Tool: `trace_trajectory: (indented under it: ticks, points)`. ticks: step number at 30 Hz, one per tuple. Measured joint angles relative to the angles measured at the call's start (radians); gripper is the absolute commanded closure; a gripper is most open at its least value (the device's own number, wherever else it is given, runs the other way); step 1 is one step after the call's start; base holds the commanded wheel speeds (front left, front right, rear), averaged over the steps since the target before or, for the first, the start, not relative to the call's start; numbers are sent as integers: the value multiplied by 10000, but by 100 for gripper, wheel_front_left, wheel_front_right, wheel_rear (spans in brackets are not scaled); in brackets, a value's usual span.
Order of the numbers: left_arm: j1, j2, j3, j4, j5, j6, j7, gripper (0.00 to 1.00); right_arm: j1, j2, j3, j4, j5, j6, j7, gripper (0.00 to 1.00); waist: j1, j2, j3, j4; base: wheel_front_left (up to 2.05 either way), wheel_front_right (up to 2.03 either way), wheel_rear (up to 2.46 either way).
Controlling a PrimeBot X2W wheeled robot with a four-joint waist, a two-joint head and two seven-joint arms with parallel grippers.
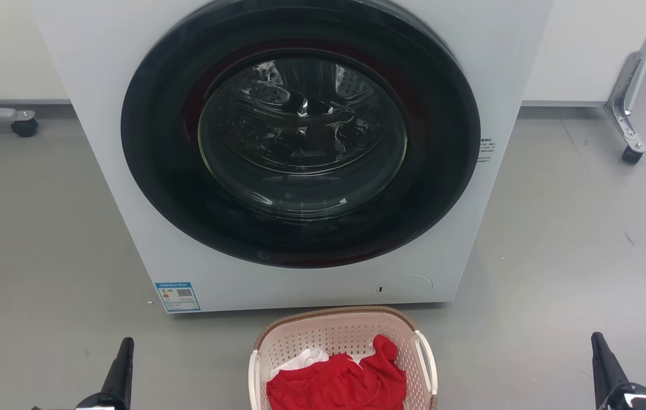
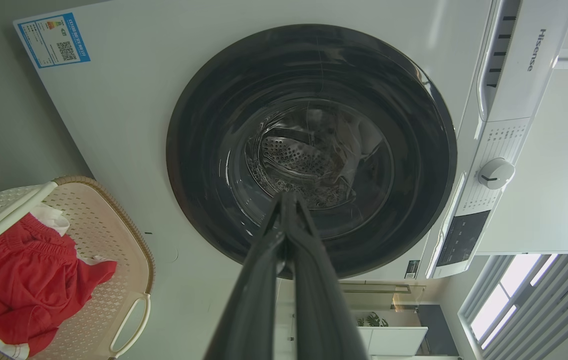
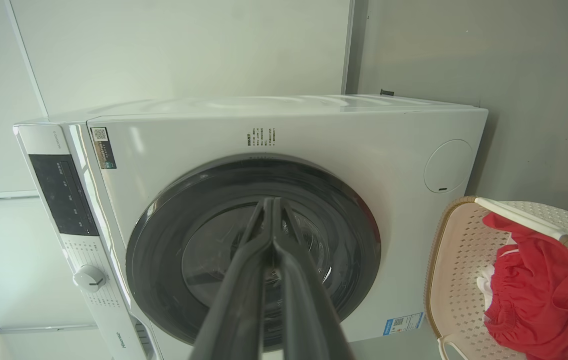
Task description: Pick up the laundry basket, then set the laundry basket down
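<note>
**Head view.** The laundry basket (image 1: 337, 337) stands upright on the grey floor (image 1: 556, 256), just in front of the washer (image 1: 101, 142) and midway between the two grippers. It holds a red garment (image 1: 345, 382) and a white garment (image 1: 305, 359). The left gripper (image 1: 125, 354) and right gripper (image 1: 600, 348) sit well apart from the basket, and neither touches it. This layout fits both a basket waiting to be lifted and one already set back down.

**Left wrist view.** The left gripper (image 2: 286, 199) has its fingers pressed together with nothing between them. The basket (image 2: 98, 225) lies to one side, with a white loop handle (image 2: 131, 320) in view. Hazard: fingers that stay pressed together cannot close over a handle, and they are likely to push the light basket across the floor.

**Right wrist view.** The right gripper (image 3: 272, 202) is likewise pressed together and holds nothing. The basket (image 3: 459, 250) shows at the edge of the view. Hazards:
- A lift by one handle alone, or with the arms at unequal heights, is likely to tilt the basket and spill the garments.
- The brown rim stands close to the washer front, so any forward swing risks a collision.
</note>
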Motion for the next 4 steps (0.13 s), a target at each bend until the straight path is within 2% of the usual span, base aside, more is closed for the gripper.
trace_trajectory:
  ticks: [4]
  points:
    - [0,0,0,0,0,0,0,100,0,0,0,-2,0,0,0,100,0,0,0,0,0,0,0]
